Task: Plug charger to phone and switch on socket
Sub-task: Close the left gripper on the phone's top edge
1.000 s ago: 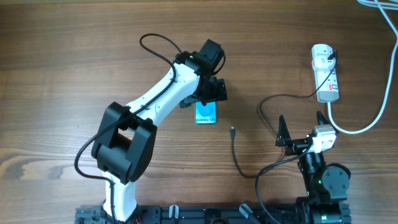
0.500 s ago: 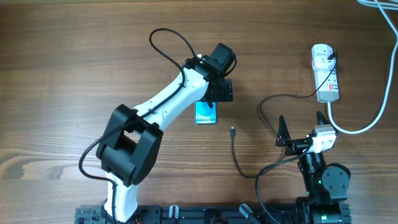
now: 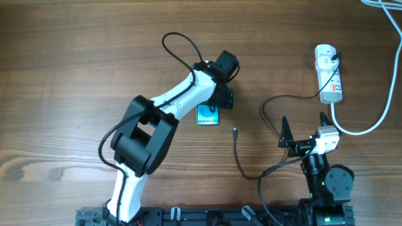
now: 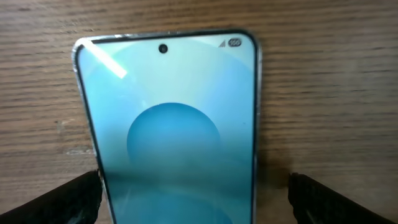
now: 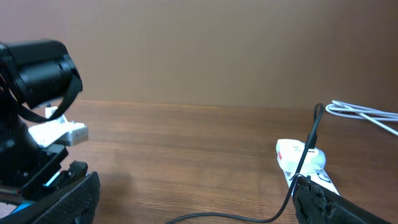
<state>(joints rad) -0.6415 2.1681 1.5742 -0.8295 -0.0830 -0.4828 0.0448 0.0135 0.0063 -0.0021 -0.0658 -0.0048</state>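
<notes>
The phone (image 3: 208,117), teal screen up, lies flat on the wooden table; its far end is hidden under my left gripper (image 3: 221,99). In the left wrist view the phone (image 4: 168,118) fills the middle of the frame and the left gripper (image 4: 196,196) is open, one finger on each side of it, gripping nothing. The charger's plug tip (image 3: 234,132) lies loose on the table to the right of the phone, and its thin black cable (image 3: 239,164) curves back toward the right arm. The socket (image 3: 328,76) lies at the far right, also in the right wrist view (image 5: 302,158). My right gripper (image 3: 304,127) is open and empty.
The socket's thick white cord (image 3: 370,129) loops along the right edge. The charger cable passes in front of the right gripper (image 5: 249,218) and rises to the socket. The left arm's black wrist (image 5: 37,81) stands at the left of the right wrist view.
The left arm has swung to the right and its wrist has turned over the phone's far end. The phone, charger, socket and right arm have not moved.
</notes>
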